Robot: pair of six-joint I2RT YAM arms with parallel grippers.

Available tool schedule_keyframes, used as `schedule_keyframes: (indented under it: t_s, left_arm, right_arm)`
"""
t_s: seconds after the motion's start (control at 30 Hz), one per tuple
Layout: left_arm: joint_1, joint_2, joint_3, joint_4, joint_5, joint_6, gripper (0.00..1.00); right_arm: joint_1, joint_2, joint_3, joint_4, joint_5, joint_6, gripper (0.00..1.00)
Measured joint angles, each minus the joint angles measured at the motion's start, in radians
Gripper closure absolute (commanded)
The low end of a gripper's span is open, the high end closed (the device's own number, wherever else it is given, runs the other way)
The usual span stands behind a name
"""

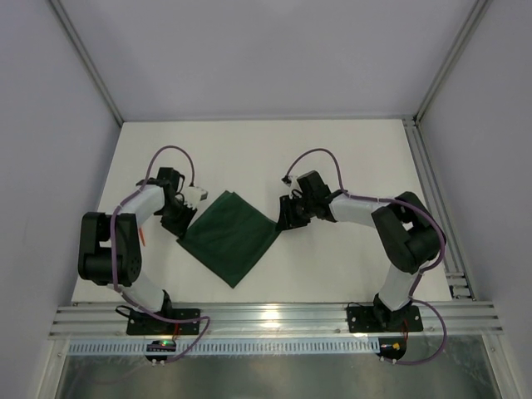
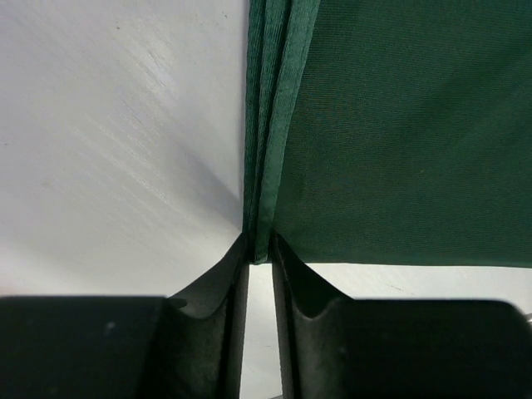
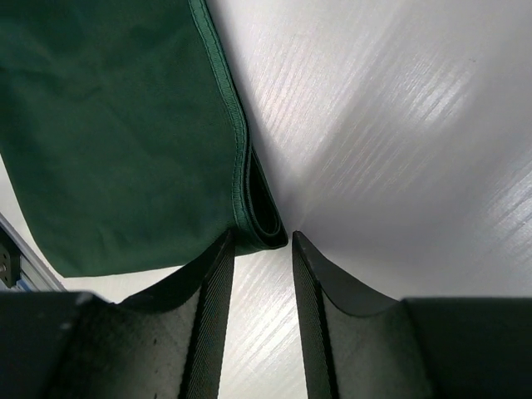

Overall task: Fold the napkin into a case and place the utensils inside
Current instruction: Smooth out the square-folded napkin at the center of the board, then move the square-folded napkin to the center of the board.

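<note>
One dark green napkin (image 1: 230, 237) lies flat on the white table (image 1: 332, 158), folded into a smaller square that sits as a diamond in the overhead view, between the two arms and a little left of the table's middle. Its left edge shows several stacked hemmed layers in the left wrist view (image 2: 399, 125). The left gripper (image 1: 181, 226) is down at the napkin's left corner. Its fingers stand only a narrow slit apart (image 2: 259, 249), with the layered edge running right into that slit, and I cannot tell whether they are pinching the cloth or merely framing it. The right gripper (image 1: 287, 223) is at the opposite, right corner. Its fingers are clearly parted (image 3: 261, 237) and hold nothing, and the rolled corner of the napkin (image 3: 116, 125) ends just at the tip of one finger, with bare table showing through the gap.
</note>
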Motion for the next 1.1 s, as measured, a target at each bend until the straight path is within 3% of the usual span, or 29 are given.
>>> schedule_keyframes:
  t_s: [0.3,0.63,0.7,0.77,0.87,1.0,1.1]
  left_arm:
    - [0.002,-0.013,0.004,-0.014,0.002,-0.019,0.64]
    - [0.046,-0.027,0.043,-0.074,0.037,-0.039,0.6]
    - [0.046,-0.024,0.046,-0.083,0.041,-0.042,0.59]
    - [0.051,-0.022,0.053,-0.095,0.054,-0.042,0.59]
    - [0.074,-0.022,0.062,-0.103,0.07,-0.043,0.59]
    - [0.093,-0.021,0.065,-0.104,0.086,-0.042,0.59]
    - [0.103,-0.018,0.066,-0.105,0.105,-0.043,0.59]
  right_arm:
    - [0.0,0.015,-0.005,0.034,-0.017,0.002,0.73]
    - [0.03,-0.01,-0.059,0.073,-0.021,0.015,0.8]
    - [0.054,-0.027,-0.08,0.072,-0.021,0.023,0.78]
    - [0.08,-0.049,-0.102,0.067,-0.023,0.035,0.65]
    - [0.108,-0.077,-0.105,0.019,-0.024,0.029,0.55]
    - [0.105,-0.085,-0.028,-0.126,-0.001,-0.006,0.54]
    - [0.092,-0.042,0.142,-0.226,0.023,-0.042,0.55]
